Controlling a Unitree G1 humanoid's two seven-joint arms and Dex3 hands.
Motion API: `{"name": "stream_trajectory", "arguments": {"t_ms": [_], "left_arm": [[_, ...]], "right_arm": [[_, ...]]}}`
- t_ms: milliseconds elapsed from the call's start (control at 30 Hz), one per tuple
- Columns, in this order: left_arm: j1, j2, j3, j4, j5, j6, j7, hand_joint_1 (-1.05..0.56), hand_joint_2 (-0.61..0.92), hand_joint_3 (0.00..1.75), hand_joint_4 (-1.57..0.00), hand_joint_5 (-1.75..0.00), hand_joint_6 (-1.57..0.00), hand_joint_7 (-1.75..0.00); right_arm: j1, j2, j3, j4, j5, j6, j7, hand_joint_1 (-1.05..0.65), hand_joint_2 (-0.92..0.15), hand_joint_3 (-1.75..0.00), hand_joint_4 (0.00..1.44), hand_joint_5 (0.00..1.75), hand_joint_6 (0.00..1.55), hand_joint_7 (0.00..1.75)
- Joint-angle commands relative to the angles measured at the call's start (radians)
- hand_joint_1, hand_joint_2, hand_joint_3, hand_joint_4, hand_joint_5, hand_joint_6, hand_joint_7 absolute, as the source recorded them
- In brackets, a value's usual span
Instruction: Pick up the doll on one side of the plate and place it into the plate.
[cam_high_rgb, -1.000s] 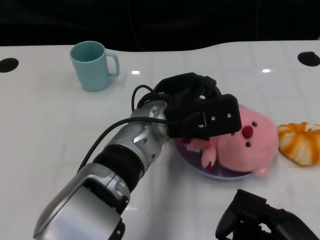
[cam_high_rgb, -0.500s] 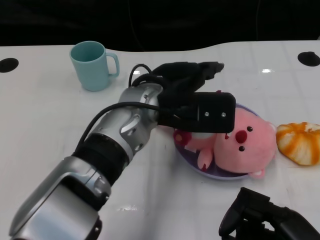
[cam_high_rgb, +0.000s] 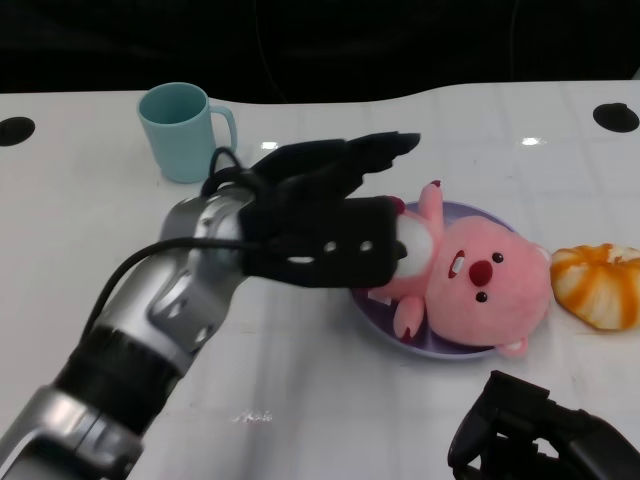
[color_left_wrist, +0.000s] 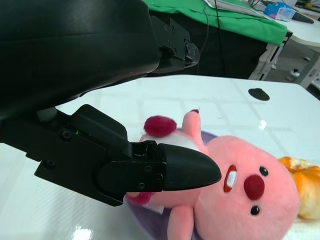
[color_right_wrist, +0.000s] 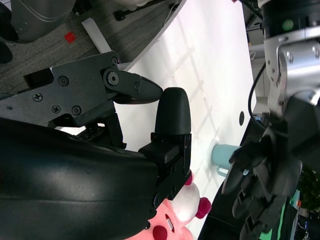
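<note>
Lying on purple plate (cam_high_rgb: 372, 318), pink doll (cam_high_rgb: 470, 285)

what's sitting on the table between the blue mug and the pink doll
In the head view, the left hand lies between the mug and the doll.

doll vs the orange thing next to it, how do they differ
The doll is pink, plush and larger, lying in the plate; the orange object is orange with white streaks, smaller, and lies on the bare table beside the plate. Neither is held.
</note>
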Motion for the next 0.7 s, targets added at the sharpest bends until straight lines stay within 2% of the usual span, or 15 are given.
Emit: {"name": "stream_trajectory", "arguments": {"t_ms": [33,233,333,433,533,633,667,700], "left_arm": [[0.081,0.050,0.045,-0.113,-0.053,0.007,-0.040,-0.98,0.92,0.61,-0.13,-0.12,-0.09,-0.03],[0.236,0.075,0.128,-0.259,-0.189,0.006,-0.067,-0.96,0.92,0.60,-0.19,-0.19,-0.16,-0.07],[0.328,0.056,0.182,-0.305,-0.299,-0.017,-0.064,-0.88,0.92,0.55,-0.04,-0.72,-0.24,-0.09],[0.414,0.036,0.227,-0.365,-0.407,0.007,-0.070,-0.83,0.92,0.51,-0.08,-0.88,-0.31,-0.12],[0.495,0.023,0.253,-0.447,-0.482,0.051,-0.063,-0.75,0.92,0.49,-0.14,-0.95,-0.36,-0.14],[0.577,-0.005,0.281,-0.553,-0.567,0.151,-0.043,-0.60,0.92,0.39,-0.28,-1.07,-0.50,-0.24],[0.596,-0.013,0.289,-0.582,-0.591,0.187,-0.037,-0.54,0.92,0.37,-0.32,-1.14,-0.54,-0.37],[0.619,-0.023,0.299,-0.615,-0.622,0.228,-0.029,-0.52,0.92,0.36,-0.34,-1.18,-0.51,-0.53]], "right_arm": [[0.003,-0.008,-0.009,-0.001,0.009,-0.006,0.003,-0.21,-0.85,-0.66,0.63,1.75,0.43,1.66],[0.002,-0.011,-0.012,0.001,0.007,-0.012,0.008,-0.21,-0.85,-0.67,0.63,1.75,0.43,1.67],[0.002,-0.012,-0.012,0.001,0.006,-0.009,0.008,-0.22,-0.84,-0.66,0.63,1.75,0.43,1.66],[0.002,-0.015,-0.011,0.001,-0.001,-0.014,0.008,-0.22,-0.84,-0.67,0.63,1.75,0.43,1.66],[0.002,-0.015,-0.012,0.001,0.000,-0.012,0.008,-0.21,-0.84,-0.67,0.63,1.75,0.44,1.66],[0.001,-0.015,-0.015,0.002,0.007,-0.010,0.010,-0.22,-0.84,-0.67,0.63,1.75,0.44,1.66],[0.001,-0.015,-0.016,0.002,0.009,-0.010,0.011,-0.22,-0.84,-0.67,0.63,1.75,0.44,1.66],[0.000,-0.015,-0.016,0.002,0.010,-0.009,0.011,-0.22,-0.84,-0.67,0.63,1.75,0.44,1.66]]}}
